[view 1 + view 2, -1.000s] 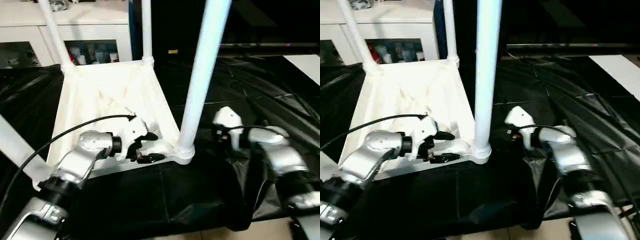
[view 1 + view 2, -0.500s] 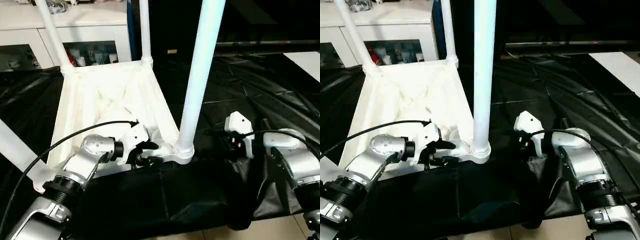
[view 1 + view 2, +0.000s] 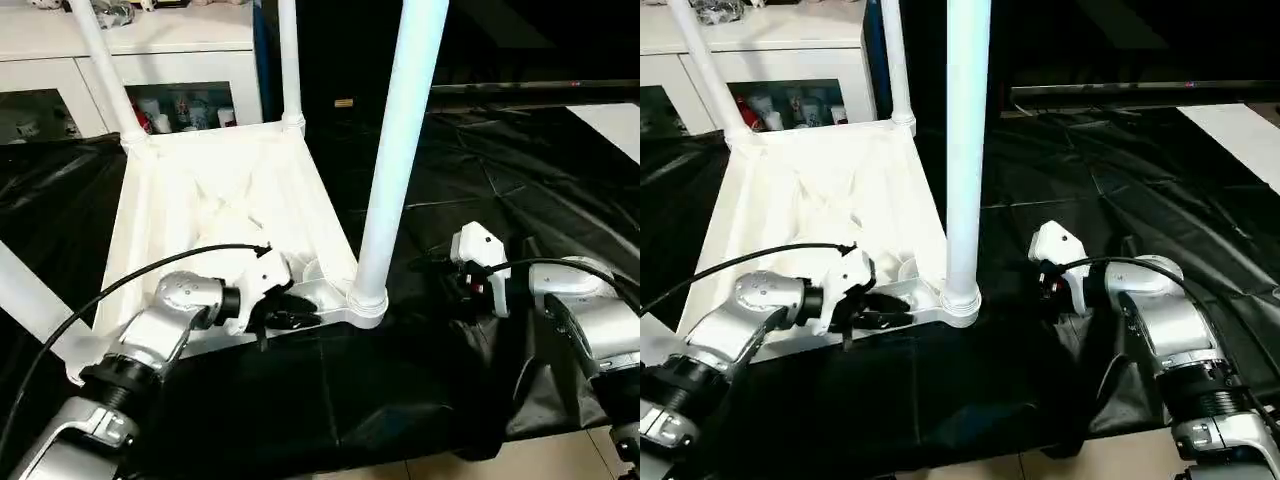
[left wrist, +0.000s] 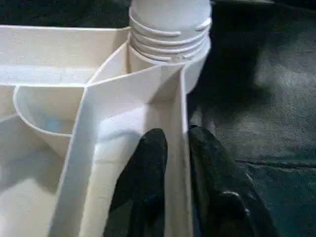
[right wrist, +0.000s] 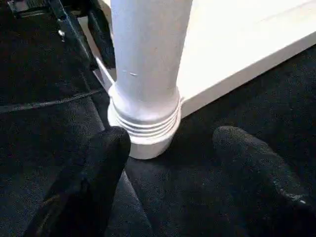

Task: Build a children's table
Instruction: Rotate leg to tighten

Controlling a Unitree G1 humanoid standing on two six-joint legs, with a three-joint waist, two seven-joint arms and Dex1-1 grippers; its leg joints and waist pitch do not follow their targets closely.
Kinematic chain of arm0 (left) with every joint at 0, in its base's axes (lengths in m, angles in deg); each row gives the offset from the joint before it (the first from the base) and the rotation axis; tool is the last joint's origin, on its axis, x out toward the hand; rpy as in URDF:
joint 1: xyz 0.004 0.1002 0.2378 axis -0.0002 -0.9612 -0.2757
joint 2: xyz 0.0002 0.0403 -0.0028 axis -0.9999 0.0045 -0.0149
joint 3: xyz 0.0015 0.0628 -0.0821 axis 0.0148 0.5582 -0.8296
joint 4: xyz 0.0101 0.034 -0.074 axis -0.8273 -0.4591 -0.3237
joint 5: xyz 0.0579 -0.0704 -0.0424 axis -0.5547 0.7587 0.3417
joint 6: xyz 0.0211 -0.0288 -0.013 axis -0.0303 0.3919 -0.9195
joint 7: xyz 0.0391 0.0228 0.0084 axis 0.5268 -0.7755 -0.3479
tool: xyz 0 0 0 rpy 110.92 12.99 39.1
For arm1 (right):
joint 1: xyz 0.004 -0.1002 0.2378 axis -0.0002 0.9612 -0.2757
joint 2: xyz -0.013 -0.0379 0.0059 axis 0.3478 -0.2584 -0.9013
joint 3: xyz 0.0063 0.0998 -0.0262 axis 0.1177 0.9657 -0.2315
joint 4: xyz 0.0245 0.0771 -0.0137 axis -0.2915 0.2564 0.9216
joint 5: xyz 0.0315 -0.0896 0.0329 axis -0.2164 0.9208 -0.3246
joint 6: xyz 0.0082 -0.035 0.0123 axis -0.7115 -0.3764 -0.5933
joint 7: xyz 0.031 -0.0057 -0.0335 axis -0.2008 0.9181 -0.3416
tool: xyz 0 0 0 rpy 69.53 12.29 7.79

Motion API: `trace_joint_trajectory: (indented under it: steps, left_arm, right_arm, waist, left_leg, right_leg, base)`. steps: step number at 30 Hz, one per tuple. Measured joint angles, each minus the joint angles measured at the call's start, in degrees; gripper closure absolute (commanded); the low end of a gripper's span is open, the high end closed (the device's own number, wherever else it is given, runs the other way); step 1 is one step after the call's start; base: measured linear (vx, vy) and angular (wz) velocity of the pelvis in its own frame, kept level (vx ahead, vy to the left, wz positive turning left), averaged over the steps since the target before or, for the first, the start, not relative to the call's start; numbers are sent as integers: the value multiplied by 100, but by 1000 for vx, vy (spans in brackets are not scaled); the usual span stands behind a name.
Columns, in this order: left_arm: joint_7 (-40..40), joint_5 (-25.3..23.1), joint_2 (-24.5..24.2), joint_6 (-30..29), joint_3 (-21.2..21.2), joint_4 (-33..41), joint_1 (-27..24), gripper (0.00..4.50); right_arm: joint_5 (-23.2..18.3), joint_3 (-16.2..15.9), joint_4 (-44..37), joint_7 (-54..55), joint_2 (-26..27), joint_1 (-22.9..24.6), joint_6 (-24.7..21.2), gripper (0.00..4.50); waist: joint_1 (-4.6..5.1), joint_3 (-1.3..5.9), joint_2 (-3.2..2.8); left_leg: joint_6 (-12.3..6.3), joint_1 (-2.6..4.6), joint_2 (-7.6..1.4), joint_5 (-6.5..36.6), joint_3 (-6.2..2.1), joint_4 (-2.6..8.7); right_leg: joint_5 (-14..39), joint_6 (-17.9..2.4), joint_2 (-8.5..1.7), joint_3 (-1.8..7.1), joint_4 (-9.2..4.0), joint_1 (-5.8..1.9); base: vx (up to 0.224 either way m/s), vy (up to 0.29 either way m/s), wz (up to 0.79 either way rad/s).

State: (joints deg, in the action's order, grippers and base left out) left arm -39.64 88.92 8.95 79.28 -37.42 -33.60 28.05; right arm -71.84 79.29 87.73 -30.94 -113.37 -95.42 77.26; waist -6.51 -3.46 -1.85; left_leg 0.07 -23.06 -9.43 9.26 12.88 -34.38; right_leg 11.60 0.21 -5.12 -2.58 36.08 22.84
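White plastic, the tabletop (image 3: 215, 215) lies upside down on a black sheet (image 3: 520, 190), ribs upward, with legs standing in its corner sockets. The left gripper (image 4: 173, 163) pinches the thin rim wall beside the nearest leg (image 3: 395, 150), one finger (image 4: 145, 168) inside, one outside. The right gripper (image 5: 170, 148), fingers spread wide, faces that leg's base without touching it. A white cabinet (image 3: 150, 60) stands behind.
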Motion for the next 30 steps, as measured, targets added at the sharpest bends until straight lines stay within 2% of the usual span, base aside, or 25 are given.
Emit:
trace_joint_trajectory:
  steps: [2, 6, 8, 12, 17, 22, 24, 30]
  left_arm:
    - [-6, -2, -9, -1, -23, 1, -18, 404]
    - [-66, -8, -19, -10, -25, 30, -30, 429]
    - [-63, -7, -22, -27, -26, 57, -48, 449]
    - [-58, -8, -23, -27, -36, 71, -62, 450]
    - [-48, -17, -20, -22, -51, 80, -78, 450]
    - [-29, -31, -18, -23, -57, 111, -98, 450]
    - [-16, -37, -17, -20, -58, 119, -105, 450]
    - [3, -66, -13, -21, -82, 151, -132, 450]
  right_arm:
    - [-94, 2, 0, 3, 38, 8, -93, 101]
    - [-151, -1, 0, 12, 180, 9, -179, 80]
    - [-150, -12, 0, 52, 261, 8, -179, 49]
    - [-111, -179, 1, 179, 422, 8, -112, 27]
    - [202, -459, 191, 446, 721, -91, 218, 27]
    - [338, -495, 556, 656, 901, -262, 319, 27]
    - [346, -495, 708, 711, 952, -363, 334, 61]
    - [335, -495, 909, 711, 1088, -375, 437, 107]
  waist:
    - [7, 0, -1]
    - [14, 3, -5]
    - [12, 5, -7]
    - [12, 5, -8]
    - [20, 6, -8]
    - [14, 6, -8]
    - [16, 6, -7]
    - [26, 6, -6]
  left_leg:
    - [0, 1, 0, 0, 0, 1]
    - [0, 3, 0, 0, 0, 1]
    - [0, 3, 0, 0, 0, 1]
    - [0, 3, 0, 0, 0, 2]
    - [1, 4, 0, 0, 0, 3]
    - [0, 4, 1, 0, 0, 3]
    - [1, 5, 1, 0, 0, 3]
    - [1, 6, 1, 0, 0, 4]
  right_leg:
    - [0, 0, 0, 0, 0, 0]
    - [0, 0, 0, 0, 0, 0]
    - [0, 0, 0, 0, 0, 0]
    - [0, 0, 0, 0, 0, 0]
    - [0, 0, 0, 1, 0, 1]
    - [0, 0, -1, 2, 0, 0]
    - [0, 0, -1, 1, 0, 0]
    - [0, 0, -1, 2, 2, 0]
  base:
    - [0, 0, 0]
    - [0, 0, 0]
    - [0, 0, 0]
    - [0, 0, 0]
    - [0, 0, 0]
    - [0, 0, 0]
    - [0, 0, 0]
    - [0, 0, 0]
